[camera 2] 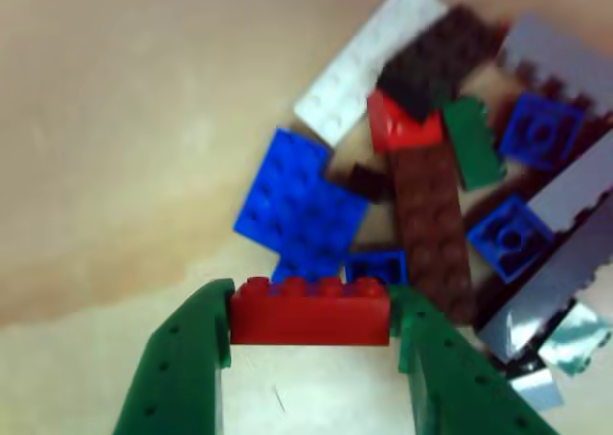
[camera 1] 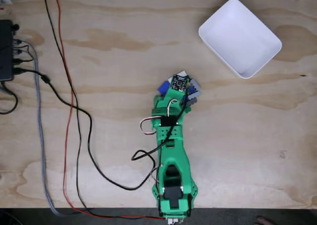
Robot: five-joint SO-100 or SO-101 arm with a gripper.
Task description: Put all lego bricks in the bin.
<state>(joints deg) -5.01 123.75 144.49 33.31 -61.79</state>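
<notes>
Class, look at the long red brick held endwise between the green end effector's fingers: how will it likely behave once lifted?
The red brick is probably rigid and light: a small moulded plastic block. Gripped only at its two short ends by the end effector, it might pivot or slip, since the faces look smooth. Being boxy, it should not roll if dropped.

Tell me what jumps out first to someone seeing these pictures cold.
In the other view, a long red brick sits clamped end to end between the green gripper fingers, right at the near edge of a jumbled pile of lego bricks. In the fixed view, the white bin lies empty at upper right on the plywood table.
</notes>
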